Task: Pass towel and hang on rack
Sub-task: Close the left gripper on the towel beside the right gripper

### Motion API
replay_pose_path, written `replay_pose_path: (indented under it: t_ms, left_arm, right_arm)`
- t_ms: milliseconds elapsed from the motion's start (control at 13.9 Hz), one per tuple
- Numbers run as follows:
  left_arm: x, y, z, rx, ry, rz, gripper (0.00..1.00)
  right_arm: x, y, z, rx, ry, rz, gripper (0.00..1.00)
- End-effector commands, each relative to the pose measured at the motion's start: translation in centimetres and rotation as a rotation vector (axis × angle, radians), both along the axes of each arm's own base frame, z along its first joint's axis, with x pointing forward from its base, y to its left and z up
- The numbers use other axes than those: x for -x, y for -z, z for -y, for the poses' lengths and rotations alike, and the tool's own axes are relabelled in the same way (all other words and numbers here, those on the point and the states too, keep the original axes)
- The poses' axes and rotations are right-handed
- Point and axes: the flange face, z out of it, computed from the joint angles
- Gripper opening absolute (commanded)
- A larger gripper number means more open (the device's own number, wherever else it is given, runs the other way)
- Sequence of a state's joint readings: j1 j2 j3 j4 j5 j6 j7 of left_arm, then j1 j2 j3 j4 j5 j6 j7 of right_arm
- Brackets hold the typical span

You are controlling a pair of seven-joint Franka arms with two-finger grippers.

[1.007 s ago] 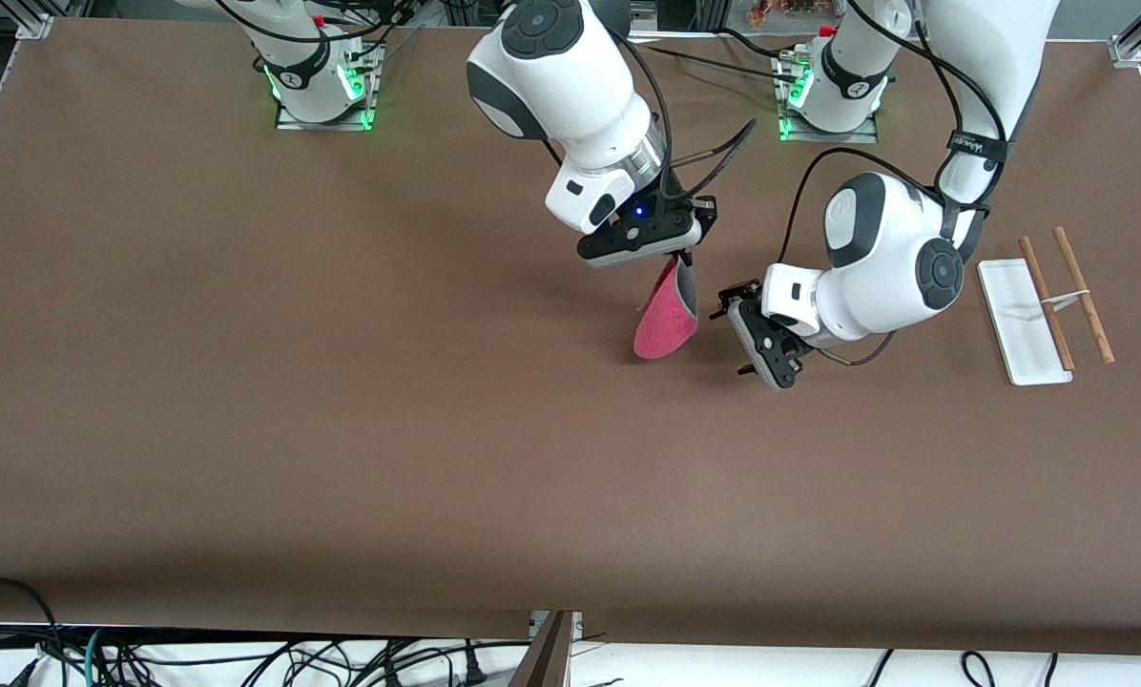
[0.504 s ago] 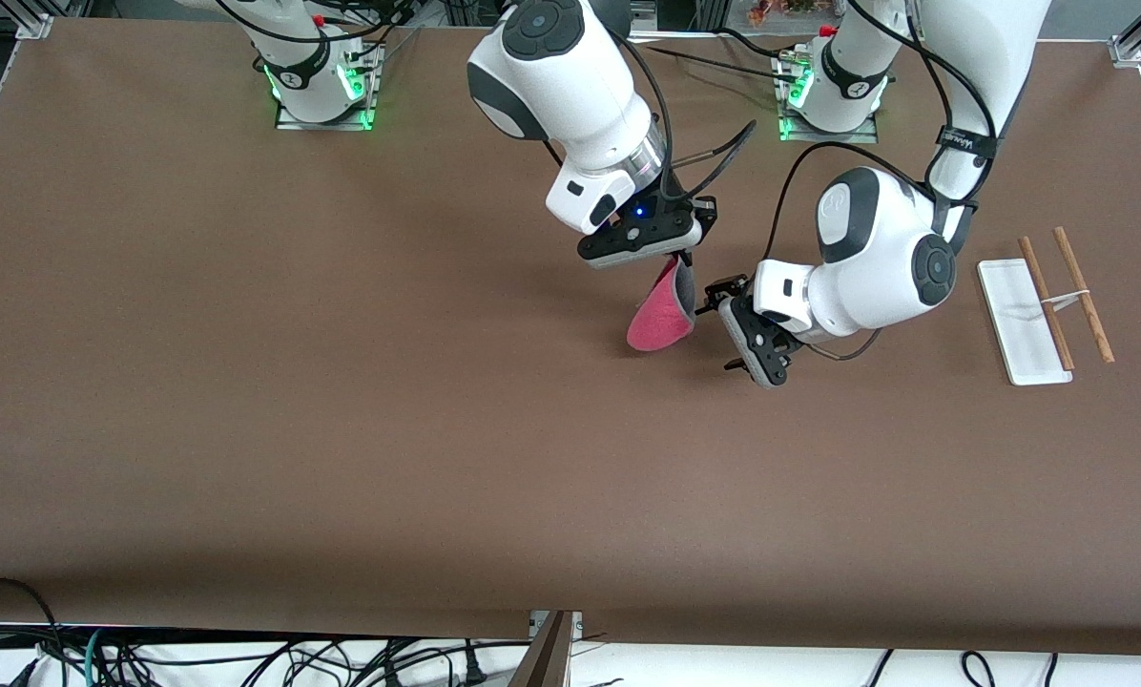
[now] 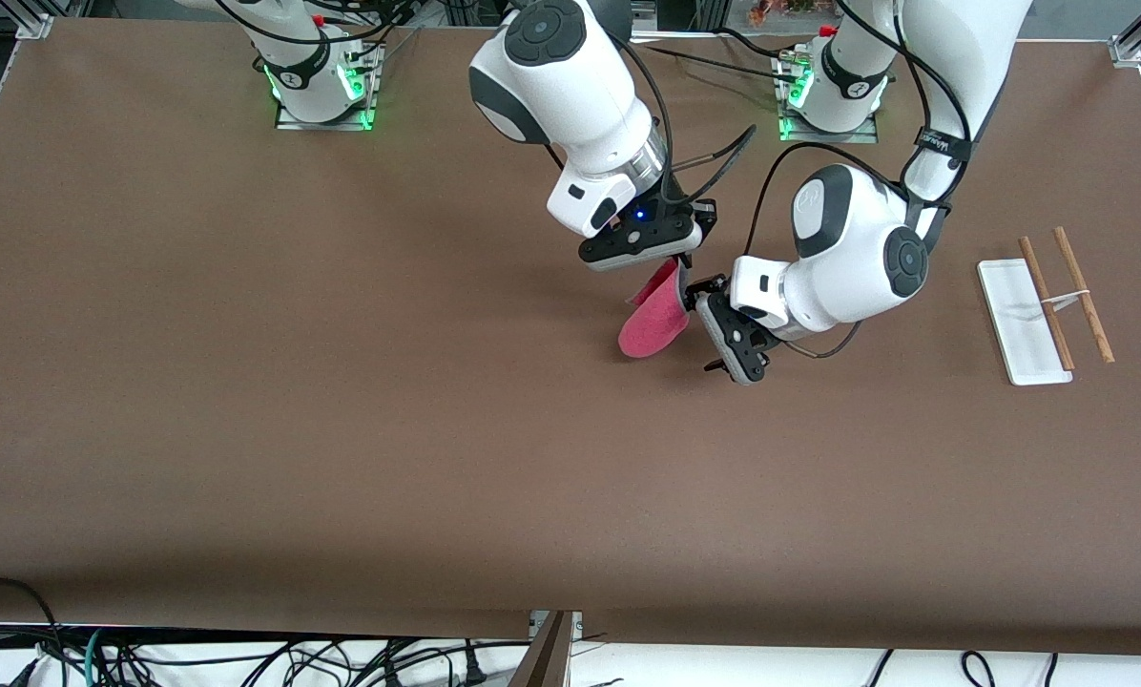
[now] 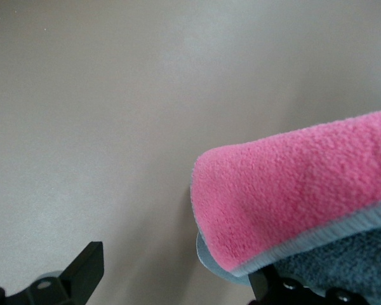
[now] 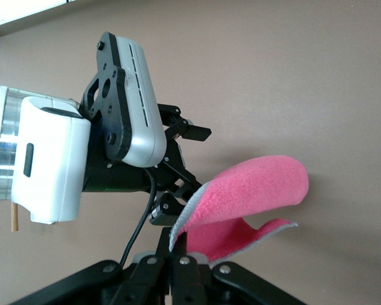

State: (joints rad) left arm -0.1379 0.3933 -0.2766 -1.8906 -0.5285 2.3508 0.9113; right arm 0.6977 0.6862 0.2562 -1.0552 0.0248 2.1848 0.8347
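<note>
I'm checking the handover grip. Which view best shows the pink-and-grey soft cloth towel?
The right wrist view: the pink-and-grey soft cloth towel hangs whole from the shut right gripper, with the open left gripper at it. The left wrist view shows only one end; the front view shows it small.

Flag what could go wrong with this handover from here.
The right gripper pinches only the towel's top edge, so a sideways tug could pull it free before the other arm has it. The left gripper is open beside the hanging cloth, one finger bare, the other partly covered; shutting now may catch only the hem. The rack lies flat at the left arm's end, so hanging may fail.
</note>
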Motion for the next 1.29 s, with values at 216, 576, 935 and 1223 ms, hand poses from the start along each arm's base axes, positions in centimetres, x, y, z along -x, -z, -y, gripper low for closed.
replay_pose_path:
  t_ms: [216, 576, 935, 1223]
  left_arm:
    - [-0.3, -0.7, 0.7, 0.026, -0.009, 0.012, 1.00]
    - [-0.3, -0.5, 0.7, 0.019, 0.034, 0.034, 0.06]
    - [-0.5, -0.7, 0.0, 0.012, 0.033, 0.033, 0.00]
    - [-1.1, -1.4, -1.9, 0.012, 0.000, 0.031, 0.00]
  right_arm:
    - [0.0, -0.2, -0.3, -0.014, -0.020, 0.018, 0.00]
    - [-0.1, -0.1, -0.5, -0.027, -0.016, 0.025, 0.00]
    - [-0.1, 0.0, -0.5, -0.025, -0.016, 0.025, 0.00]
    - [-0.1, 0.3, -0.5, -0.022, -0.017, 0.022, 0.00]
